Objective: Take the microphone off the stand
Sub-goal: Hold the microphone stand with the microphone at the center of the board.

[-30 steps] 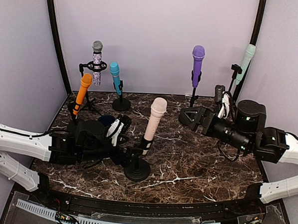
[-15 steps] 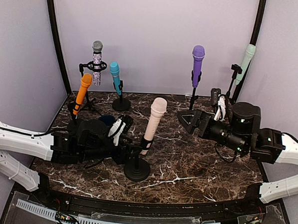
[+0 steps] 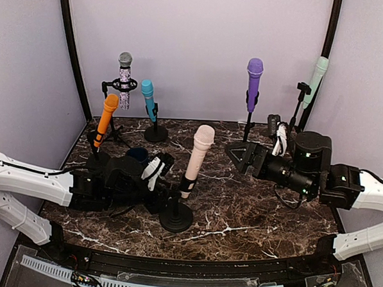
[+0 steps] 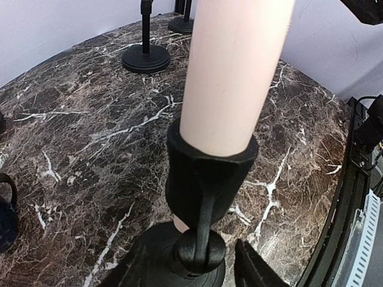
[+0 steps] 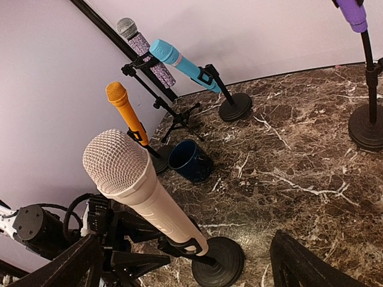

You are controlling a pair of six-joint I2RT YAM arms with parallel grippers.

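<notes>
A pale pink microphone (image 3: 198, 158) stands tilted in the clip of a black round-based stand (image 3: 176, 216) at the table's middle front. My left gripper (image 3: 166, 197) reaches in low from the left. In the left wrist view its fingers (image 4: 254, 270) flank the stand's ball joint (image 4: 200, 251) below the clip (image 4: 206, 179) that holds the microphone (image 4: 233, 72). A thin strip of marble shows beside the right finger, and the left finger merges with the dark base. My right gripper (image 3: 240, 152) hangs open to the right, apart from the microphone (image 5: 143, 191).
Other microphones stand on stands behind: orange (image 3: 107, 116), glittery (image 3: 124, 76), teal (image 3: 148, 96), purple (image 3: 254, 79) and mint (image 3: 319, 70). A dark blue cup (image 3: 137, 155) lies behind my left gripper. Flat walls close the back and sides.
My left gripper's jaws have narrowed round the stand's joint and it has edged right. The right gripper has drifted left toward the pink microphone, still open.
</notes>
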